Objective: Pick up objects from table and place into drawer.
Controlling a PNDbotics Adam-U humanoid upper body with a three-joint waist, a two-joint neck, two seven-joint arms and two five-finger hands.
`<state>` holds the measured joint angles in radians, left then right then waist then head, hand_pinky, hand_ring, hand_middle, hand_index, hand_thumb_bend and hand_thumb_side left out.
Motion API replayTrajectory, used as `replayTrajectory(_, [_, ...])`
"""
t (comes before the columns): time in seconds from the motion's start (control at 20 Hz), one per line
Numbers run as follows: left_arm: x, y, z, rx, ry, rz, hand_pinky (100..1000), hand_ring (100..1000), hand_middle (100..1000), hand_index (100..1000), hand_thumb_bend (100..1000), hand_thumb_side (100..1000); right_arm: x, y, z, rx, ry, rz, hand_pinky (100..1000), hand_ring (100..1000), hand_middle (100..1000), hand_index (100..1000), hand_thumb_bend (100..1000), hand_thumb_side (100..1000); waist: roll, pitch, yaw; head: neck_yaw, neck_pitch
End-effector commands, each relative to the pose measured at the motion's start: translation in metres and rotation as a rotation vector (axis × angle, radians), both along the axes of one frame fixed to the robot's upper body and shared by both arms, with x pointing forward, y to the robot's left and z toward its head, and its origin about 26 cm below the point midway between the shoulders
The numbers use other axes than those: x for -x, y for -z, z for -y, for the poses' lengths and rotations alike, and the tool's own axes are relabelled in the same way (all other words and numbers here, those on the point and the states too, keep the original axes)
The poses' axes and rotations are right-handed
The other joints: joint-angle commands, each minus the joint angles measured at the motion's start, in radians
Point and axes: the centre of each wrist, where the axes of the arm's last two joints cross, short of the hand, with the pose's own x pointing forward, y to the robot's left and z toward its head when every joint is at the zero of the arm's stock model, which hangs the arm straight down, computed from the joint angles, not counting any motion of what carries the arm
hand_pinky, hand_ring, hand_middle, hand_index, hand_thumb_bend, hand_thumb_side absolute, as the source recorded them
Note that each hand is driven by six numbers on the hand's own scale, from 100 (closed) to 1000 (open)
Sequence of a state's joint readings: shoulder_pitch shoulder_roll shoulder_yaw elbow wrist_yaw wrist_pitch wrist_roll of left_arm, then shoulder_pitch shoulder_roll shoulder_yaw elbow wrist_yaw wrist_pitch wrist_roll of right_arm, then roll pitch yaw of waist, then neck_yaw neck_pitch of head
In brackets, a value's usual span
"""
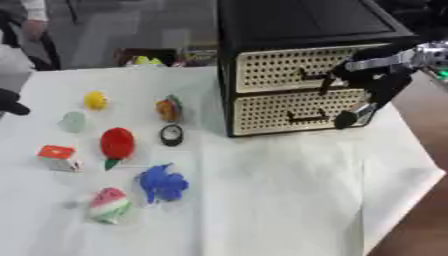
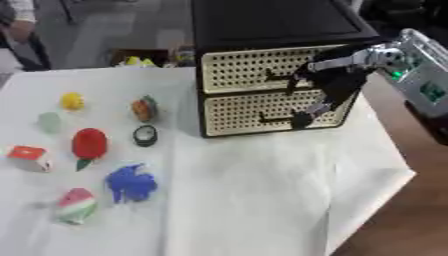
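Note:
A black cabinet [image 1: 297, 30] with two cream perforated drawers stands at the back right; both drawers look closed. My right hand [image 2: 337, 80] is in front of them. One finger reaches the upper drawer's handle [image 2: 278, 76] and another slants down to the left in front of the lower drawer [image 1: 297, 112]. The hand holds nothing. Small toys lie on the white cloth [image 1: 289, 190] at the left: a yellow one [image 1: 94, 100], a pale green one [image 1: 73, 121], a red strawberry shape [image 1: 117, 143], an orange-green one [image 1: 169, 109], a black round one [image 1: 171, 134], a red-white box [image 1: 58, 156], a blue one [image 1: 162, 184] and a watermelon-coloured one [image 1: 109, 205].
A dark shape at the left edge is my left hand [image 1: 10, 102], mostly cut off. The table's right edge [image 1: 411, 200] drops off close to the cabinet. A person stands beyond the far left corner.

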<state>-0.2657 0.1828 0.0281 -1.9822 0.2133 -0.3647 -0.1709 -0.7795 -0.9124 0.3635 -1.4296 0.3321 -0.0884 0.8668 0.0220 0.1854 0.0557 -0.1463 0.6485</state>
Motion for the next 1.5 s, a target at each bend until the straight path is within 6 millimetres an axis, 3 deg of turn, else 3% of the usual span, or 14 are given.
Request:
replayTrajectory(0.05, [0.001,-0.009,0.000,-0.009,0.005,0.033,548,614,613,794,100,882,0.008,-0.017,0.007,0.016,0.006,0.037,100,100,100,812,884,775,-0.003,-0.013,-0.002,0.000,-0.011])
replayTrajectory(0.6, [0.001,-0.009,0.000,-0.009,0.006,0.033,548,615,614,794,100,880,0.019,-0.046,0.001,-0.058,0.014,0.251,100,100,100,851,923,928,-0.002,-0.016,-0.004,0.001,-0.012])
replayTrajectory(0.9, [0.001,-0.009,0.000,-0.009,0.007,0.036,548,615,614,794,100,880,0.019,-0.053,0.001,-0.072,0.029,0.329,100,100,100,854,896,980,-0.001,-0.013,0.000,0.001,-0.011])
replayTrajectory(1.5, [0.001,-0.010,0.001,-0.009,0.011,0.037,549,615,615,793,100,882,0.010,-0.045,0.003,-0.029,0.049,0.288,100,100,100,862,928,895,-0.003,-0.008,0.005,-0.003,-0.013])
